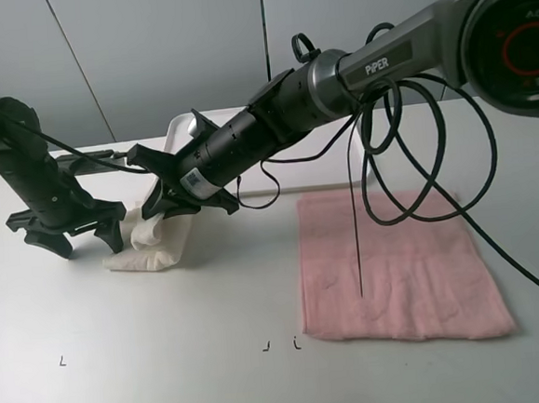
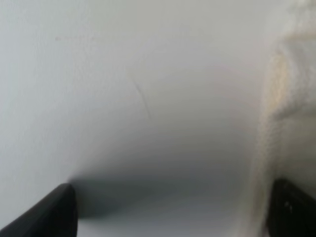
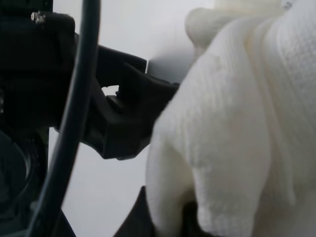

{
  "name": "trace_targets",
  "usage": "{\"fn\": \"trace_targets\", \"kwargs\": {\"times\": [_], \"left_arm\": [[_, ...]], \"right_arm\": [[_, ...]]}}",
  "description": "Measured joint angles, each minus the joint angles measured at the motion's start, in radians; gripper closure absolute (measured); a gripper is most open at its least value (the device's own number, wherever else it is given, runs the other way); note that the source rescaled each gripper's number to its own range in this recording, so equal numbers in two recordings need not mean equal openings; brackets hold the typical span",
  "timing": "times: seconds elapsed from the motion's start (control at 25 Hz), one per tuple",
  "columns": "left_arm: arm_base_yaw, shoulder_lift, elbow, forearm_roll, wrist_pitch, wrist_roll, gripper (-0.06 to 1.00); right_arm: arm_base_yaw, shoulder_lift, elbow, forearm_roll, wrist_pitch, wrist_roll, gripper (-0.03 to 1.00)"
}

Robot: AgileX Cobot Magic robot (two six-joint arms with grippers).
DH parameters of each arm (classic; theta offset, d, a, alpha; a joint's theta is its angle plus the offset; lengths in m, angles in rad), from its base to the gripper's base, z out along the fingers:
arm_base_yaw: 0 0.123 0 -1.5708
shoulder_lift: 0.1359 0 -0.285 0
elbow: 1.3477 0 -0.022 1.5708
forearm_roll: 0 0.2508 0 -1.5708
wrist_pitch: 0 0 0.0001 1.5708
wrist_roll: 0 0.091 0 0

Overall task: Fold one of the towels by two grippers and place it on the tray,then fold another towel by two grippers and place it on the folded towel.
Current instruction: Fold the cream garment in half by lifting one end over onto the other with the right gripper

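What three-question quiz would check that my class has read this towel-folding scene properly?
1. Fill in: the left end effector has its jaws standing ___.
2. Which one grips the cream towel? A. the left end effector B. the right end effector C. neither
3. True or false: the pink towel lies spread flat on the table.

Key: 1 open; 2 B; 3 true.
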Motion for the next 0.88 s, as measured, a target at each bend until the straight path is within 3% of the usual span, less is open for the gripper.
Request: {"fn": "trace_targets", "kwargs": {"times": [0.28,0.64,0.88], "left_arm": [[0.0,0.0,0.0,-0.003,0.0,0.0,-0.04],[0.0,0.0,-0.002,-0.006,0.003,0.0,-0.04],[0.0,0.0,-0.069,-0.006,0.072,0.023,-0.04]], "right_arm": [[0.029,0.041,0.0,0.131,-0.002,-0.12,0.93],[0.03,0.044,0.0,0.15,-0.032,-0.148,0.93],[0.03,0.044,0.0,0.15,-0.036,-0.148,0.93]]}}
